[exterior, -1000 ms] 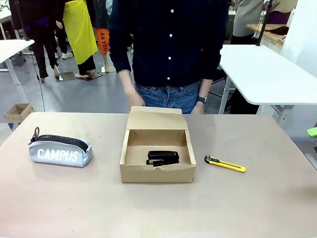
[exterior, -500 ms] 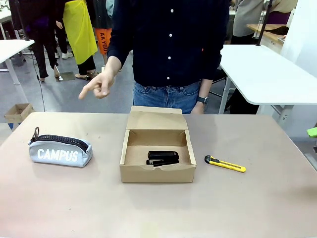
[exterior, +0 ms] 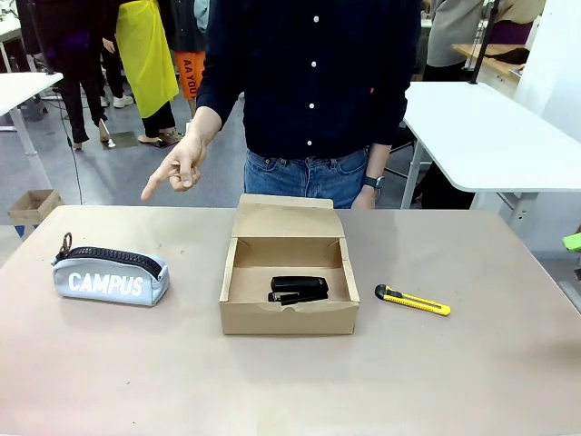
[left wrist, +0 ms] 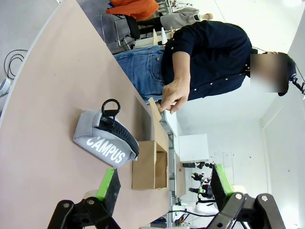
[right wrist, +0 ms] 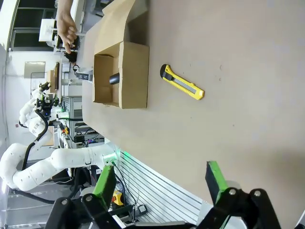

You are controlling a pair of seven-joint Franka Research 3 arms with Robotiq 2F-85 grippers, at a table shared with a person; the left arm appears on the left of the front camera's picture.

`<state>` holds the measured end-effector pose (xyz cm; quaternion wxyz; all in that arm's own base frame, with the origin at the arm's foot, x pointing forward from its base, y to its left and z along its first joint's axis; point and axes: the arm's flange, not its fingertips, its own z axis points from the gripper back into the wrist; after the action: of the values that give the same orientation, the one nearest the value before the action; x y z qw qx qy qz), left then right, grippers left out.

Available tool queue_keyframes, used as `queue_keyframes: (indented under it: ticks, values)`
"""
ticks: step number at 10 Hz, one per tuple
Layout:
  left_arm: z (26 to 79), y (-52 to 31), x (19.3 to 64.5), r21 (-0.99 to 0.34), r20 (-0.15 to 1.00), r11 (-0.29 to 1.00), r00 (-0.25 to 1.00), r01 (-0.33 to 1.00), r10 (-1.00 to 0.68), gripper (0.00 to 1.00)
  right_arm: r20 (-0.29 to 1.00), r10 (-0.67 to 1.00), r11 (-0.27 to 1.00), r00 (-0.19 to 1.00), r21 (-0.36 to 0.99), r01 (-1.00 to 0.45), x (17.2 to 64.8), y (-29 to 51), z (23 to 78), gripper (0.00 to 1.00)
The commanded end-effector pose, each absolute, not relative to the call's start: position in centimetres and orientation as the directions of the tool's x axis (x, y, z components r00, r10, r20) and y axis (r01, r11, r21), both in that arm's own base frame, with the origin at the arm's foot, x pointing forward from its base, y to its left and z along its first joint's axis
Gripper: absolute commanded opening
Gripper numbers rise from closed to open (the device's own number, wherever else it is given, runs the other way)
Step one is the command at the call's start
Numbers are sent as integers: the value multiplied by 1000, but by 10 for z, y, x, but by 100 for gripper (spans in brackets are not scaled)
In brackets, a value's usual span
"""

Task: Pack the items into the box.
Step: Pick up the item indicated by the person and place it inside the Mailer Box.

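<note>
Likely next: pouch [exterior: 111, 277], on the left arm's side.
Lies at 9 o'clock of box [exterior: 289, 320], long axis crosswise; person's hand [exterior: 177, 168] points that way. knife [exterior: 413, 301] at 3, stapler [exterior: 298, 289] inside. left gripper [left wrist: 163, 181] and right gripper [right wrist: 159, 174] wide, empty.

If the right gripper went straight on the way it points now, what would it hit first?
Right gripper: probably the utility knife first, lying on the table ahead of its open jaws; depth unclear.

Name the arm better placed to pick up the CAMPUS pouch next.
Left, probably. The pouch lies on the robot's left side of the box, and the left hand, open, faces it in its wrist view. The right hand looks at the utility knife instead.
</note>
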<state>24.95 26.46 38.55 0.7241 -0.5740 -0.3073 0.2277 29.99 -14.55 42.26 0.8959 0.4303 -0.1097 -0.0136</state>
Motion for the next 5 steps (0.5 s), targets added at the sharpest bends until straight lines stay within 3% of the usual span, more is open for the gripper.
queue_keyframes:
  ticks: [1, 3, 4, 5]
  values:
    - [385, 265, 249, -971, 184, 237, 707, 23, 682, 100, 192, -102, 635, 976, 768, -85, 297, -149, 423, 100]
    - [425, 230, 237, -847, 472, 455, 782, 275, 407, 100, 192, -102, 635, 976, 768, -85, 297, -149, 423, 100]
    - [444, 192, 244, -734, 600, 490, 787, 471, 142, 100, 192, -102, 635, 976, 768, -85, 297, -149, 423, 100]
    - [455, 154, 253, -643, 664, 383, 732, 663, -153, 100, 192, -102, 635, 976, 768, -85, 297, -149, 423, 100]
